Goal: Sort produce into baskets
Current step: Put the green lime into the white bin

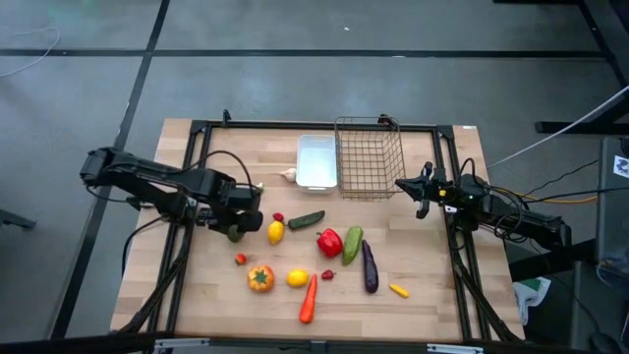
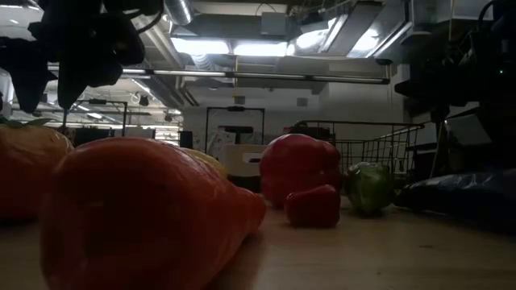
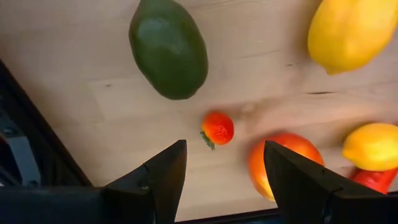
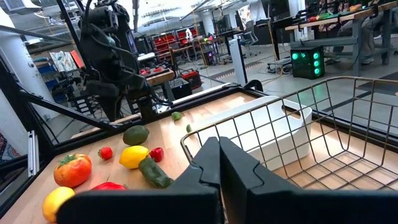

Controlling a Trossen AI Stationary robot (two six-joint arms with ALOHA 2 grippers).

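The produce lies spread on the wooden table: a dark green oval fruit [image 3: 168, 48], a small red fruit [image 3: 217, 127], a yellow lemon [image 1: 276, 232], an orange tomato [image 1: 260, 278], a red pepper [image 1: 329, 242], a carrot [image 1: 309, 298] and a purple eggplant [image 1: 370, 267]. The white tray [image 1: 316, 162] and the wire basket [image 1: 369, 157] stand side by side at the far edge. My left gripper [image 3: 225, 165] hangs open above the small red fruit, pointing down, touching nothing. My right gripper [image 4: 217, 163] is shut and level at the basket's right side [image 1: 418, 192].
A green cucumber [image 1: 352, 244], a darker one [image 1: 306, 219], a second lemon [image 1: 297, 278] and a small yellow chilli [image 1: 398, 290] lie mid-table. A pale small thing [image 1: 288, 175] rests left of the tray. Black frame rails [image 1: 197, 157] border the table.
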